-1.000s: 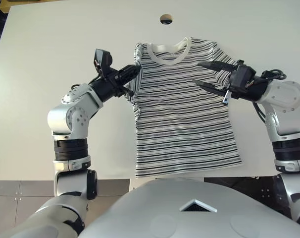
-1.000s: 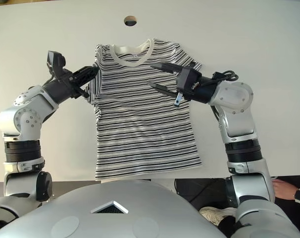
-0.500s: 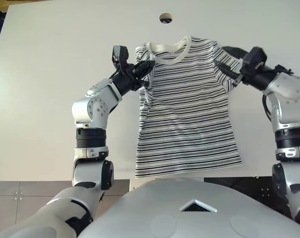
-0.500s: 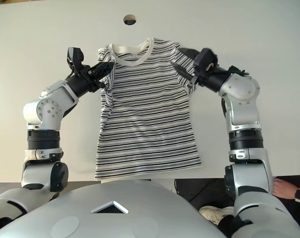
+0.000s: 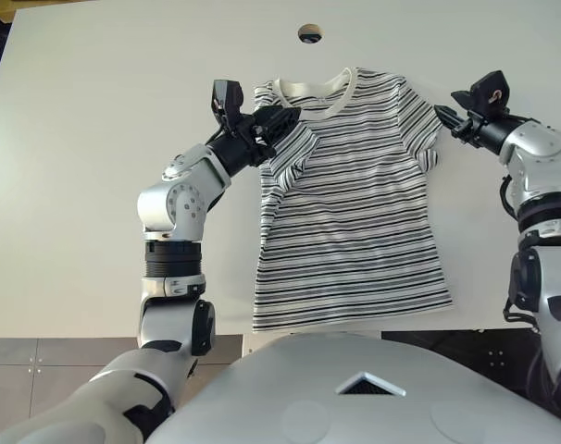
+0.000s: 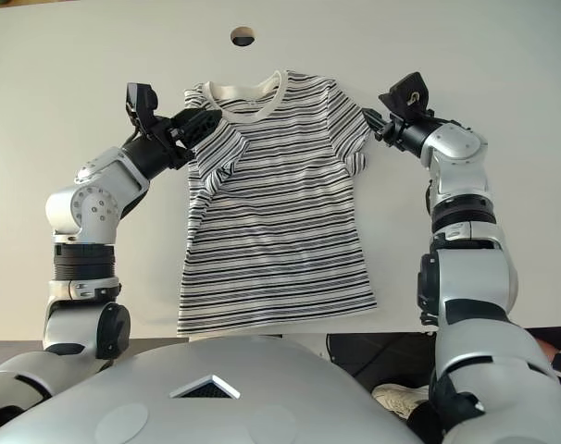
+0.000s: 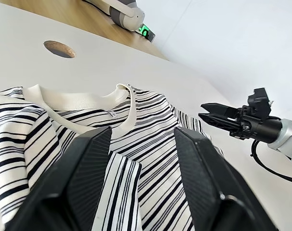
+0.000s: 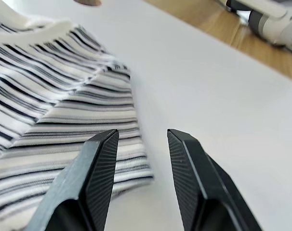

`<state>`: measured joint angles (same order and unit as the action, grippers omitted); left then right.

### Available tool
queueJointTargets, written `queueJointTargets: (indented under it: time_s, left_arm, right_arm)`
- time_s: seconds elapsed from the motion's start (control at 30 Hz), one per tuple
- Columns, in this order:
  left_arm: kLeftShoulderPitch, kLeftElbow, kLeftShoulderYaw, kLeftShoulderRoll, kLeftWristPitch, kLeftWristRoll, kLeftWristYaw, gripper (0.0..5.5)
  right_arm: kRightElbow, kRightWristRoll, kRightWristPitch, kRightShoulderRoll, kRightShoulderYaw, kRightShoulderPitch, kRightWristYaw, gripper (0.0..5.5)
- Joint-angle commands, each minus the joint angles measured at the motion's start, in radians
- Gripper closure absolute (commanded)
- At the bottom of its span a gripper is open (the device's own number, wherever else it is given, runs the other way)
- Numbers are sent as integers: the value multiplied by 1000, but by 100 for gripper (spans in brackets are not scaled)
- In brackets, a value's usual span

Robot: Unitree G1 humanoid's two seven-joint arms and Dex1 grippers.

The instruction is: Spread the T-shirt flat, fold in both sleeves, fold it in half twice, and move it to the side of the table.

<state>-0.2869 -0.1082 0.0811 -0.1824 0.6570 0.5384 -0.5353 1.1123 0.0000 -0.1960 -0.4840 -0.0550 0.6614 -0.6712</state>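
Swinging in from the shirt's edge, the left gripper [image 5: 285, 120] has laid the left sleeve [image 5: 294, 153] over the chest and now hovers above it, fingers spread. The right gripper [image 5: 444, 116], fingers also spread, has pulled back off the chest to just beside the right sleeve [image 5: 427, 129]. The T-shirt [image 5: 355, 213] lies flat mid-table [image 5: 95, 111], and one sleeve looks folded in, while the right one still looks loose.

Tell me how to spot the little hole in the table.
Look at the big white table, then the striped T-shirt lying on it. Just beyond the shirt's cream collar sits a small round hole, the only dark dot on the plain white surface.
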Motion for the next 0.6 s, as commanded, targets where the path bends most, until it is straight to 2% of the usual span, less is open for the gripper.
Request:
queueJointTargets:
  time_s: [0.03, 0.2, 0.37, 0.53, 0.6]
  left_arm:
    - [10, 19, -5, -6, -11, -14, 4, 310]
    - [14, 23, 1, -12, -11, -13, 6, 310]
    - [15, 23, 5, -15, -12, -15, 7, 307]
    - [12, 20, 5, -16, -14, -17, 7, 307]
    - [11, 21, 5, -16, -15, -18, 7, 307]
  right_arm:
    - [90, -49, 5, 14, -19, 35, 0, 364]
    - [129, -74, 1, 35, -24, 34, -6, 364]
    - [137, -78, -5, 41, -21, 36, -5, 431]
    - [132, -76, -13, 42, -13, 36, -14, 523]
    - [126, -75, -17, 40, -9, 38, -17, 536]
